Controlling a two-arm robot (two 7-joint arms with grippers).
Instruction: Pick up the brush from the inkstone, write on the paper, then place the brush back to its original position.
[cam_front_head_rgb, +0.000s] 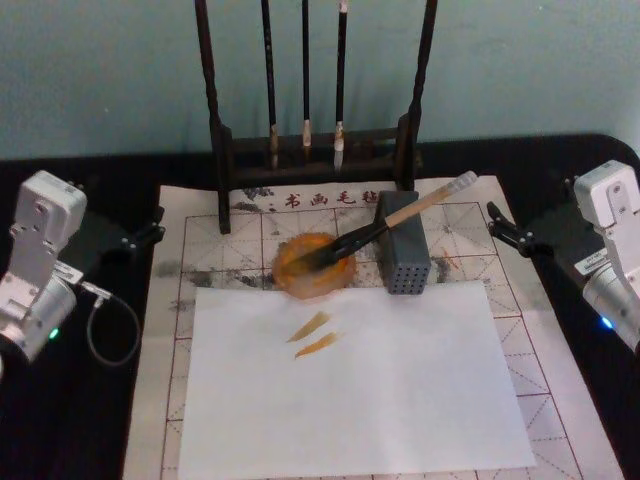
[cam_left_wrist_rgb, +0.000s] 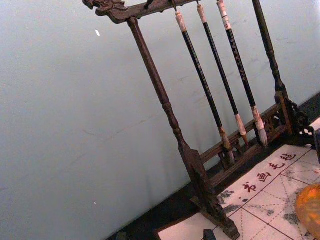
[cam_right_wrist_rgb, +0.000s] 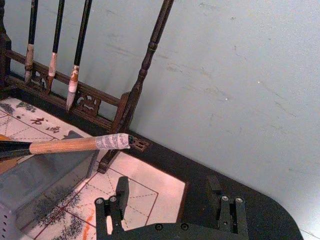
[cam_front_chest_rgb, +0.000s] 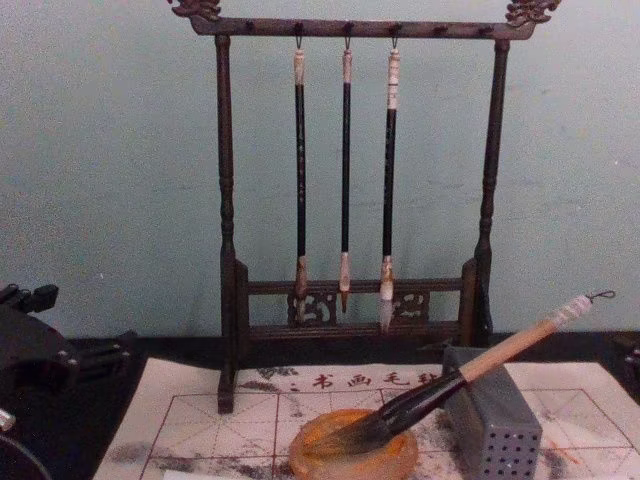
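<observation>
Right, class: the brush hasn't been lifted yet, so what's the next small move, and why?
Probably swing the right end effector toward the brush's wooden handle. It sits open off to the right, and the handle leans on the grey block pointing that way, bristles in the inkstone. The left end effector is parked on the far side.

Orange-brown inkstone (cam_front_head_rgb: 320, 284), perhaps grey-stained; red-gridded paper (cam_front_head_rgb: 225, 245)

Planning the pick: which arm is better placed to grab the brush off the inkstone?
Right, probably. The brush slants its handle over the grey block toward the robot's right, wrapped end nearest the right tool, which is open. The left tool sits on the far side of the inkstone.
</observation>
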